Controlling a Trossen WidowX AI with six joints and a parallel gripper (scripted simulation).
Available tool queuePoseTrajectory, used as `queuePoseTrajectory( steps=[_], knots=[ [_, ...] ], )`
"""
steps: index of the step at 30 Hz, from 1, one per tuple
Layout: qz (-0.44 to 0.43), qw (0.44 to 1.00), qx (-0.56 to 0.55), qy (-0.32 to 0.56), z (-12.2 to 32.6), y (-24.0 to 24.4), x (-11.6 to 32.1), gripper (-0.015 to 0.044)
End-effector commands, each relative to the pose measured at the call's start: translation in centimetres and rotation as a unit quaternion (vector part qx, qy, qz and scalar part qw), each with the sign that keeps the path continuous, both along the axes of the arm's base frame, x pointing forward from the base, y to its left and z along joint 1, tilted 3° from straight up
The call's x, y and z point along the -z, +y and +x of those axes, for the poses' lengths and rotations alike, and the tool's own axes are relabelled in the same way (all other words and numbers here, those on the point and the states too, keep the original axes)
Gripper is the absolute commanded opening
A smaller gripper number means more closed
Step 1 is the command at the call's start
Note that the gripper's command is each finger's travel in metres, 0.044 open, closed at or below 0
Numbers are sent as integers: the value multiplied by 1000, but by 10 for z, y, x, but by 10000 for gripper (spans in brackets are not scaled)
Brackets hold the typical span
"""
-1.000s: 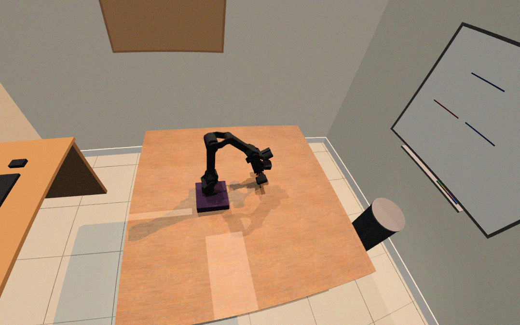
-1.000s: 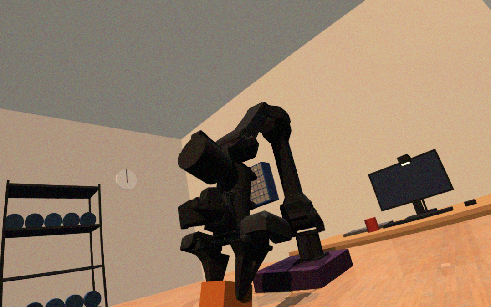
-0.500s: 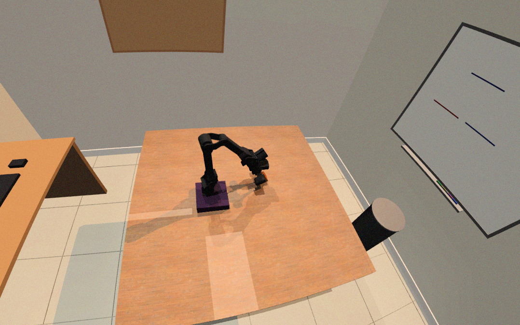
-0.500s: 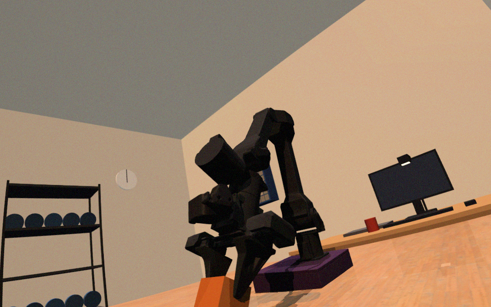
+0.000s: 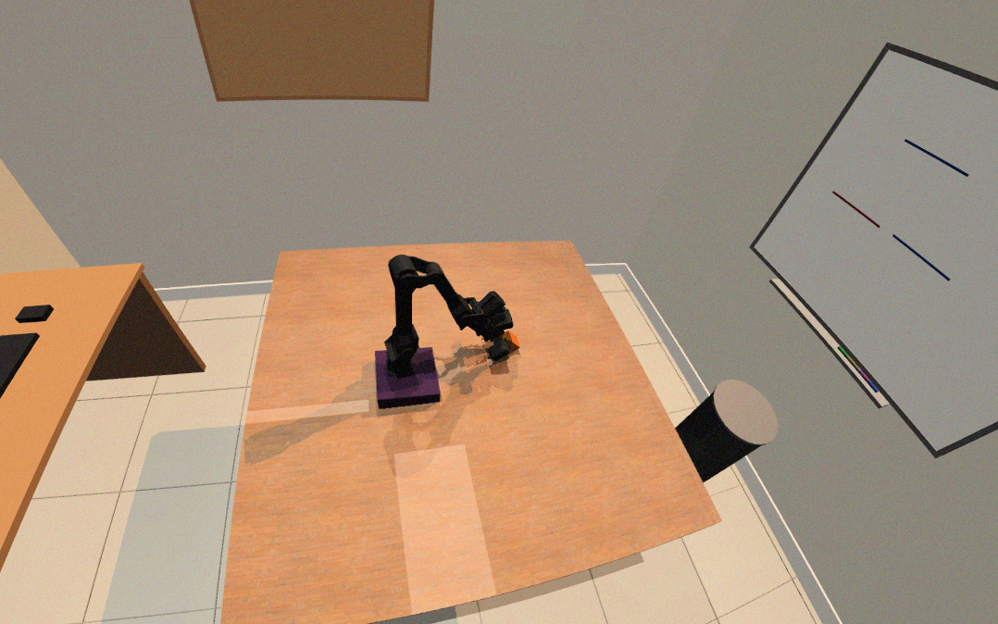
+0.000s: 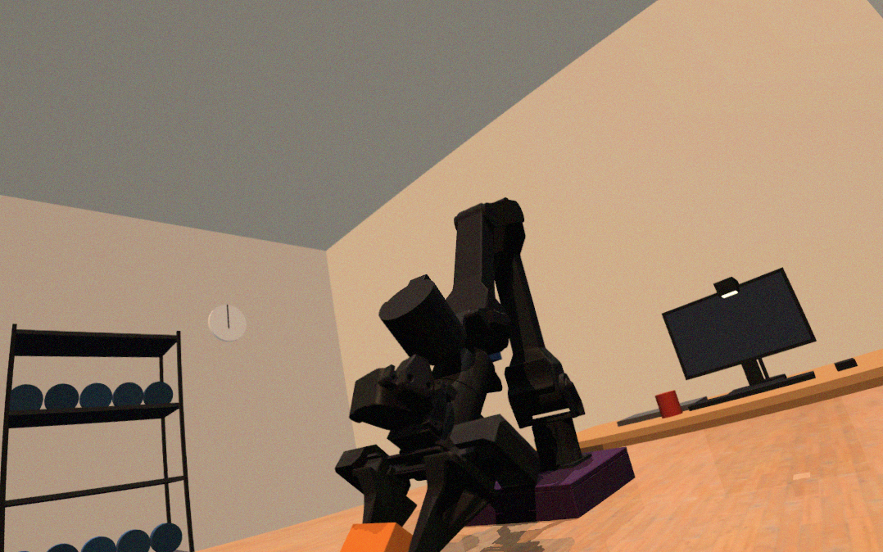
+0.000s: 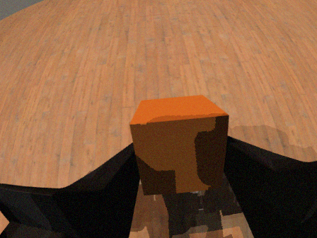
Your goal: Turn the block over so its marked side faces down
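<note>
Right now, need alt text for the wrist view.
An orange cube-shaped block sits clamped between the black parallel-jaw gripper, its bright lit face turned upward. Beyond it stretches the wood-grain table top, with shadows under the block.
</note>
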State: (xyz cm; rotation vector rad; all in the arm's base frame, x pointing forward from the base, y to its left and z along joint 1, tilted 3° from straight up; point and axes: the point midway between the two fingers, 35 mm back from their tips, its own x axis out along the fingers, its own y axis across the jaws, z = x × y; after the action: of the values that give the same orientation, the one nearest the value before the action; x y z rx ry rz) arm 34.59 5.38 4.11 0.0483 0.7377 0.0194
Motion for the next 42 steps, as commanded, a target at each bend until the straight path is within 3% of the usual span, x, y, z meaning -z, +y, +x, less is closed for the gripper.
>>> queuePoseTrajectory(
  steps=[1,16,36,42],
  knots=[
    [-4,1000,1,-23,-3,0,8,0],
    [0,991,10,-130,-17,-3,9,0],
    [1,989,11,-148,-19,-3,5,0],
    [1,989,11,-148,-19,-3,5,157]
  ],
)
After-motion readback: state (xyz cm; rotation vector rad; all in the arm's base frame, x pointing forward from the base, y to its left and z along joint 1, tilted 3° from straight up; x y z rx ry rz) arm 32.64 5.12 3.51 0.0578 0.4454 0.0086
